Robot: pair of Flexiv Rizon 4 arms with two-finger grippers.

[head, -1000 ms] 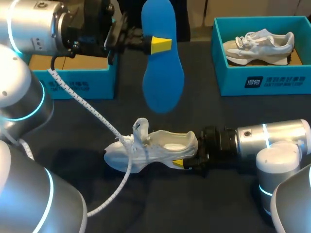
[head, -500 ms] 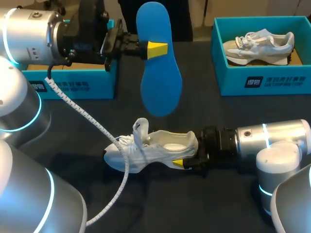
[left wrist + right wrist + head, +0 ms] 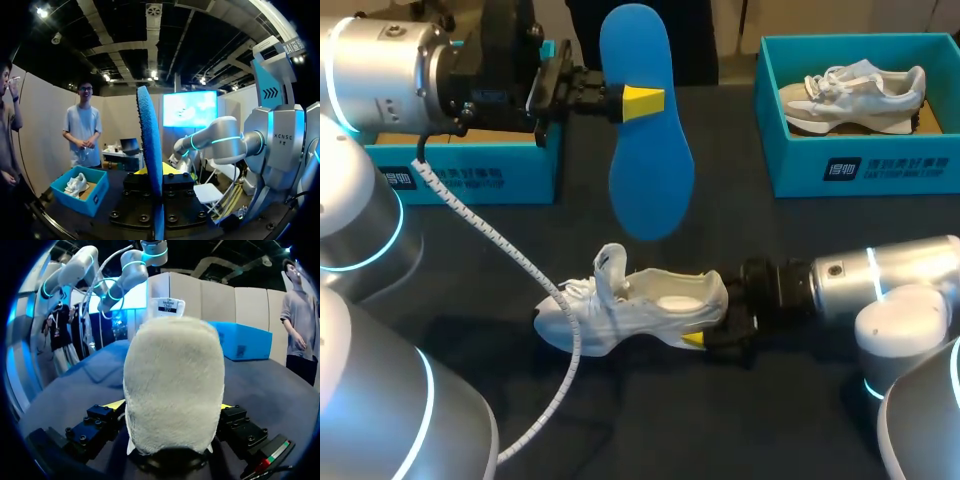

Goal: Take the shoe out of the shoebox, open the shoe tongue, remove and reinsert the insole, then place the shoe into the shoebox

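Note:
My left gripper (image 3: 638, 100) is raised over the back of the table and is shut on the blue insole (image 3: 648, 170), which hangs toe down. In the left wrist view the insole (image 3: 150, 145) stands edge-on between the fingers of that gripper (image 3: 159, 177). Below it, the white shoe (image 3: 635, 308) stands upright on the dark table, toe to the left, tongue pulled up. My right gripper (image 3: 712, 318) is at the heel. The right wrist view shows the heel (image 3: 172, 385) between the open gripper's (image 3: 172, 407) fingers, a yellow tip at each side.
A teal shoebox (image 3: 470, 170) stands at the back left, partly hidden by my left arm. Another teal shoebox (image 3: 865, 165) at the back right holds a second shoe (image 3: 850, 95). A white coiled cable (image 3: 510, 235) drapes from the left arm across the shoe's laces.
The left arm brought the insole slightly left and lower, then kept still. The right arm drew back a little to the right, and its fingers spread at the heel.

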